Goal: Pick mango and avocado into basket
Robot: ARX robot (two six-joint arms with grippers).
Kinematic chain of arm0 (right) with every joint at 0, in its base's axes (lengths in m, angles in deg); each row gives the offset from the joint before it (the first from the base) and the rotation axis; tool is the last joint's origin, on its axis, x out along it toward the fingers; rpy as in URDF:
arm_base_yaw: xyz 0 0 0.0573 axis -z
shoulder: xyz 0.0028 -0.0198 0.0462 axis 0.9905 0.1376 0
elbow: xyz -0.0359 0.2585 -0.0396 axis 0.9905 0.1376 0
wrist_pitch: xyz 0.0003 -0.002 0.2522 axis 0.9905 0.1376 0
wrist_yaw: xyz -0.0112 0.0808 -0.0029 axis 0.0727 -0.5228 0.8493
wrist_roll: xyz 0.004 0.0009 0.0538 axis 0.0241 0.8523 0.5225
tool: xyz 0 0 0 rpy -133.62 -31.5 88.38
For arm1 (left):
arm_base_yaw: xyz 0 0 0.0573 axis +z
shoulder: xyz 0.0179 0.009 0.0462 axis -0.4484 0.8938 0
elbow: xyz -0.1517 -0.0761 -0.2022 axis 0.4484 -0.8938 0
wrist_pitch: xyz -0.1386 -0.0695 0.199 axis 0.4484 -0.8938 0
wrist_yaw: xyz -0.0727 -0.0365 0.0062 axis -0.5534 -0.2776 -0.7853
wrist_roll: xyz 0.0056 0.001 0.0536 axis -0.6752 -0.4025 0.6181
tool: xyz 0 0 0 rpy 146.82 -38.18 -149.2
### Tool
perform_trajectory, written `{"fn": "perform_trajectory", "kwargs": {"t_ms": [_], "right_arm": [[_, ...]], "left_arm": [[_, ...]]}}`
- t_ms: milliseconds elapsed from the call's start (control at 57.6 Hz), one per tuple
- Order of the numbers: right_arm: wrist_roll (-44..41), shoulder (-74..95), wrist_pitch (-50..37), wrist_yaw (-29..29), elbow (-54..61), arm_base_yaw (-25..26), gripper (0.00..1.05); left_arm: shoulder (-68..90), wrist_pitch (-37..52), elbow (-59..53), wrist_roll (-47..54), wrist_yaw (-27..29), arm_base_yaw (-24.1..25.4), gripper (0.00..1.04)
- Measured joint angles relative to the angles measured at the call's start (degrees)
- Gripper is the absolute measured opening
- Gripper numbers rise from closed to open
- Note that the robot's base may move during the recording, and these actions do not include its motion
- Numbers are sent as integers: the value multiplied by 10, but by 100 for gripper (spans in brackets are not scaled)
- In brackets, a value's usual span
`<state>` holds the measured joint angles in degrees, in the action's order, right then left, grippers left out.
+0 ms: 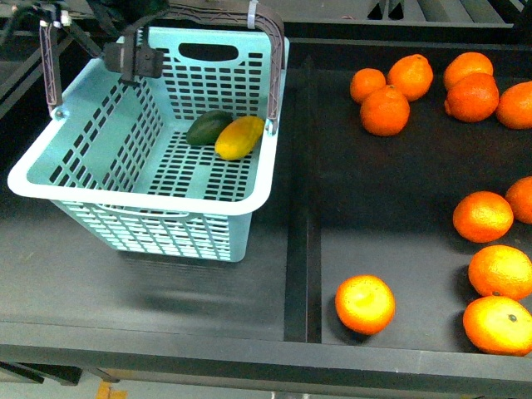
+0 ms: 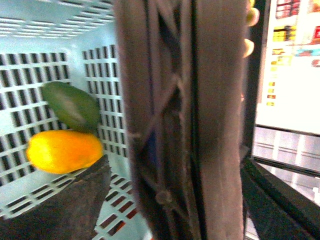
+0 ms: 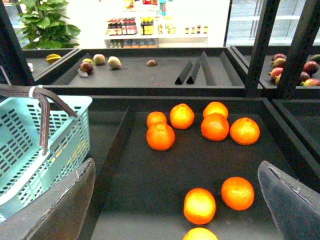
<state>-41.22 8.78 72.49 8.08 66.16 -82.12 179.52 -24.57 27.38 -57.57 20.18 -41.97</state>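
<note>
I see the yellow-orange oblong mango (image 1: pixel 239 137) touching the dark green avocado (image 1: pixel 208 127) inside the turquoise slotted plastic basket (image 1: pixel 133 198); left gripper (image 1: pixel 133 60) at its handle, jaws unclear; right gripper (image 3: pixel 175 210) gapes empty; I'd retreat slowly, clear of the handle.

I see loose oranges (image 1: pixel 385 110) all over the dark tray (image 1: pixel 399 199): a cluster at its far end, several along its right edge, one orange (image 1: pixel 365 304) alone at the near-left corner. Beyond the tray, w/ a few mixed fruits (image 3: pixel 100 61), is a 2nd bin (image 3: pixel 145 75); past it a leafy plant (image 3: pixel 47 22) and bottle shelves (image 3: pixel 130 26).
</note>
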Motion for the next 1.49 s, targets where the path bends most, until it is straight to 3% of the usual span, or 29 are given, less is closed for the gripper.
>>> {"fn": "perform_trajectory", "kwargs": {"t_ms": [52, 122, 243, 312, 365, 469, 521, 608, 712, 1042, 1094, 1181, 1493], "right_arm": [[0, 0, 0, 0, 0, 0, 96], [0, 0, 0, 0, 0, 0, 96], [0, 0, 0, 0, 0, 0, 96], [0, 0, 0, 0, 0, 0, 96], [0, 0, 0, 0, 0, 0, 96], [0, 0, 0, 0, 0, 0, 96], [0, 0, 0, 0, 0, 0, 96], [0, 0, 0, 0, 0, 0, 96], [0, 0, 0, 0, 0, 0, 96], [0, 0, 0, 0, 0, 0, 96], [0, 0, 0, 0, 0, 0, 96], [0, 0, 0, 0, 0, 0, 96], [0, 0, 0, 0, 0, 0, 96]], "left_arm": [[-34, -75, -1, 3, 1, 5, 98], [-85, -177, -1, 10, 13, 9, 96], [-136, -217, -20, 41, 37, 0, 96], [-185, -24, -121, 180, -7, -2, 85], [-229, 185, -234, 379, -30, 1, 73], [-301, 439, -408, 675, -50, 22, 52], [-335, 496, -473, 768, -56, 38, 40], [-381, 528, -552, 832, -69, 57, 22], [-429, 545, -629, 858, -89, 70, 2], [-618, 534, -804, 873, -130, 111, 2], [-642, 522, -820, 874, -163, 133, 2], [-654, 546, -853, 874, -165, 151, 2], [-812, 427, -896, 875, -169, 151, 2]]}}
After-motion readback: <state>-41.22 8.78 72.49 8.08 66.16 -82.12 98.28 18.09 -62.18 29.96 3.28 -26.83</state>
